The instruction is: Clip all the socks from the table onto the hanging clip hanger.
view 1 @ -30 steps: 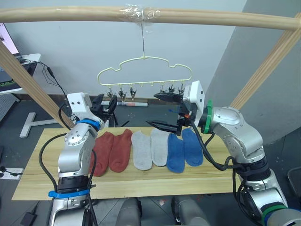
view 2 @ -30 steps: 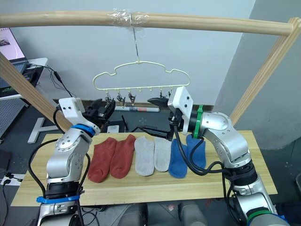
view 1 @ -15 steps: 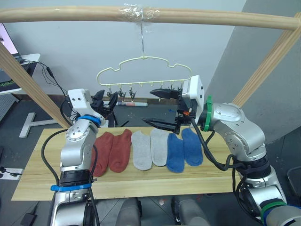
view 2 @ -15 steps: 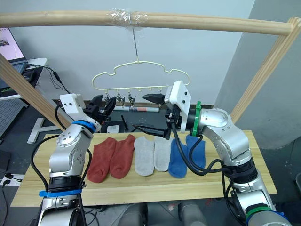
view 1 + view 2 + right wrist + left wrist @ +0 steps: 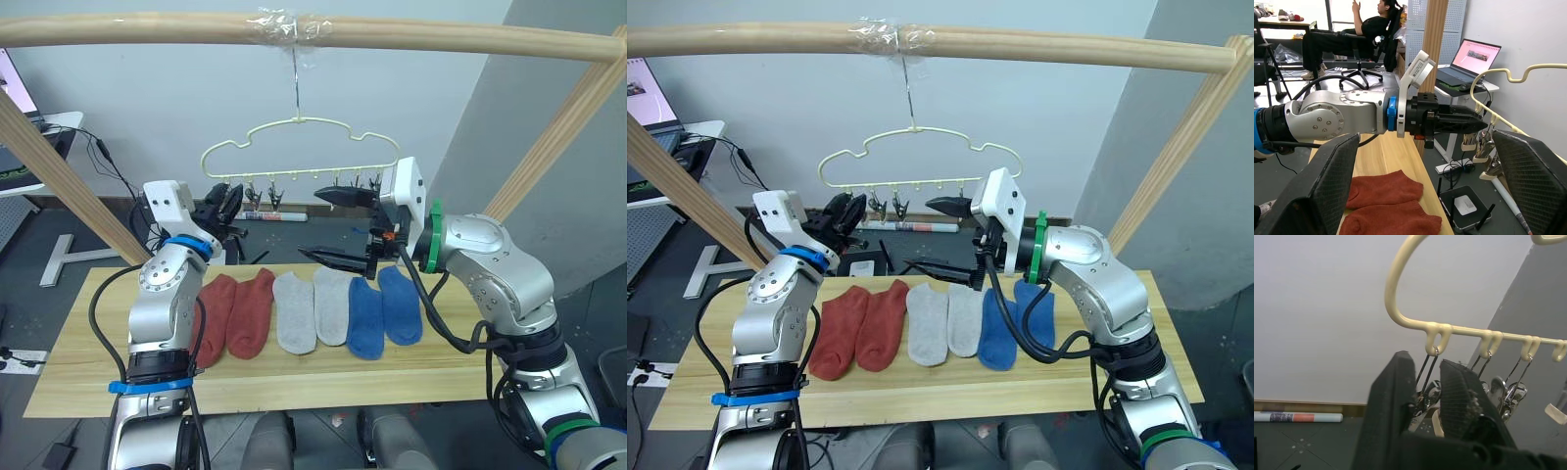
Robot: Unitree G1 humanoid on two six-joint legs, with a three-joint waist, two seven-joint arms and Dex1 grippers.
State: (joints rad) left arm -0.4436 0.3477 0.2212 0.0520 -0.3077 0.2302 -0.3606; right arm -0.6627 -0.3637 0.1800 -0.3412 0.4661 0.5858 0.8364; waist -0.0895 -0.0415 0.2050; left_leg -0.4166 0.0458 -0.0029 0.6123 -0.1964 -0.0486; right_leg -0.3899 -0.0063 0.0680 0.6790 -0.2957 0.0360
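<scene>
Pale wall behind, round wooden pole frame [image 5: 294,29] across the top, clip hanger [image 5: 300,152] hung from it by its hook on a taped spot. Below, long light-wood table [image 5: 88,377] with all six socks [image 5: 313,308] laid flat in a row, toes toward the robot: two rust-red socks [image 5: 238,313] at the robot's left, two light grey socks [image 5: 312,308] in the middle, two royal blue socks [image 5: 382,308] at the right, neighbours touching or just beside one another. None clipped yet.

Left gripper [image 5: 223,208] raised off the table to the height of the silver clips [image 5: 257,196], at the left end of the hanger's row. Seen from the left wrist, black fingers [image 5: 1393,401] drawn close together with the wire arms of the end clip [image 5: 1426,387] in the narrow gap between them; firm pinch or mere contact cannot be told. Seen from the right wrist, same fingers nearly together, tips at the clips.

Right gripper [image 5: 338,225] held above the blue and grey socks, pointing toward the left arm, fingers spread wide apart, upper one [image 5: 343,196] level with the clips at the right end of the row, lower one [image 5: 338,259] just above the table's far edge. Nothing between them.

Person seated on a chair [image 5: 1352,34] in the background, laptop [image 5: 1474,61] on a side desk.
</scene>
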